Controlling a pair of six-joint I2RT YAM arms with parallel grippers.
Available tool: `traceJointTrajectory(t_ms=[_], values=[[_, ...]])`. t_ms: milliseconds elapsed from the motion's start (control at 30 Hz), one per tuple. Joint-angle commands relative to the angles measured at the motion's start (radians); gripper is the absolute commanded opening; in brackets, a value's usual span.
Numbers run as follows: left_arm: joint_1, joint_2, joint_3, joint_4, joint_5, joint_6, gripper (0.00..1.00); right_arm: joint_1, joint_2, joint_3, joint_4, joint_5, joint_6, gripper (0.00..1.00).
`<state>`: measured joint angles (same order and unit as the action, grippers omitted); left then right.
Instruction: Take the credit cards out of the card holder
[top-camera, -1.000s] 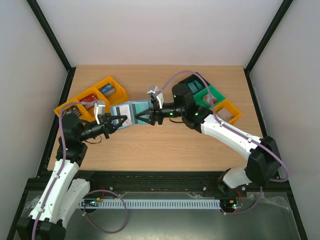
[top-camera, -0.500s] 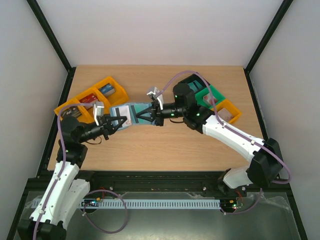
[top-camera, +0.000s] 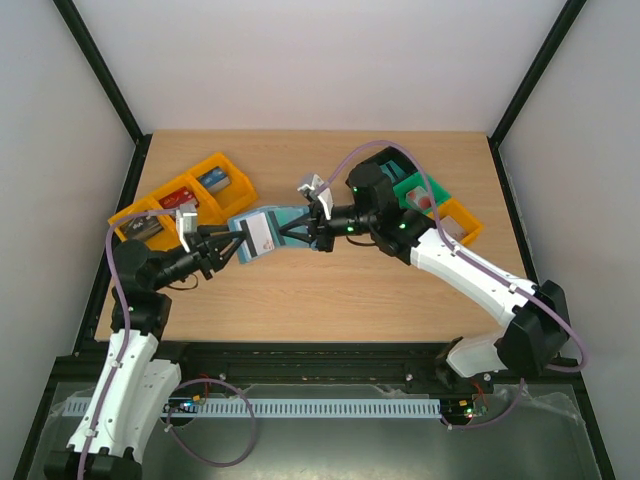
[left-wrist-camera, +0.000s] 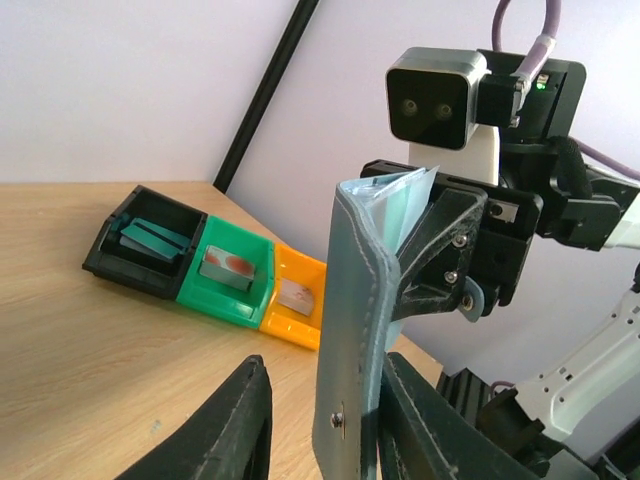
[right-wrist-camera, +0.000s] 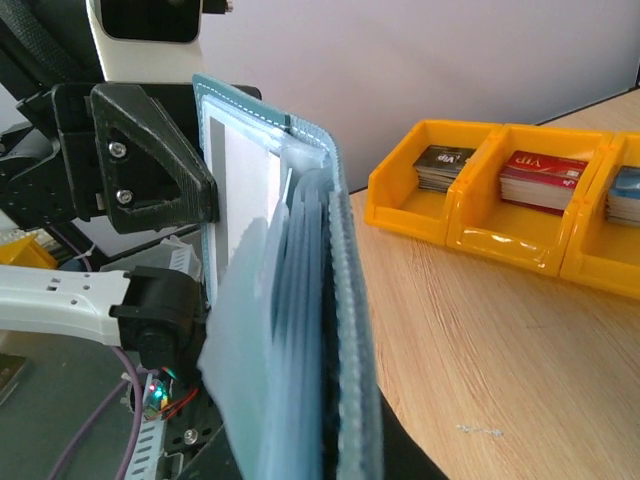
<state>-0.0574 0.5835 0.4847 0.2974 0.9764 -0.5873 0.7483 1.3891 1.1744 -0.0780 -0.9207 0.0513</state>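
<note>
The card holder (top-camera: 265, 230) hung spread above the desk's middle. The right gripper (top-camera: 299, 230) was clamped on one flap, and the left gripper (top-camera: 234, 243) had its jaws apart around the opposite edge. Orange trays (right-wrist-camera: 470, 238) sat toward the far left corner. Teal cards (left-wrist-camera: 150, 237) lay in a black tray (left-wrist-camera: 128, 280) far right.

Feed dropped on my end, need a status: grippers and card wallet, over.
Right gripper shut on flat blue-teal bifold card holder, held on edge in the air. Left gripper open, jaws either side of it. Nothing in the way.
</note>
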Motion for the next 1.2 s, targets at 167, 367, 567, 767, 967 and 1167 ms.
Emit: traceJointTrajectory(t_ms=[167,367,567,767,967,1167], values=[[-0.010,-0.007,-0.013,-0.007,0.053,0.062,0.26,-0.001,-0.029,0.056,0.014,-0.043,-0.015,0.02],[-0.021,-0.011,-0.024,-0.003,0.058,0.049,0.03,-0.002,-0.009,0.066,0.021,-0.069,0.004,0.02],[-0.014,-0.024,-0.017,-0.071,-0.120,0.031,0.02,-0.028,-0.008,0.076,-0.001,0.200,0.080,0.55],[0.013,-0.030,0.026,-0.291,-0.579,0.167,0.02,-0.059,0.070,0.194,-0.149,0.557,0.175,0.55],[0.024,-0.036,0.022,-0.284,-0.493,0.198,0.02,0.056,0.100,0.218,-0.120,0.336,0.048,0.37],[0.024,-0.041,-0.022,-0.009,-0.138,0.008,0.02,0.069,0.129,0.206,0.007,0.102,0.095,0.26]])
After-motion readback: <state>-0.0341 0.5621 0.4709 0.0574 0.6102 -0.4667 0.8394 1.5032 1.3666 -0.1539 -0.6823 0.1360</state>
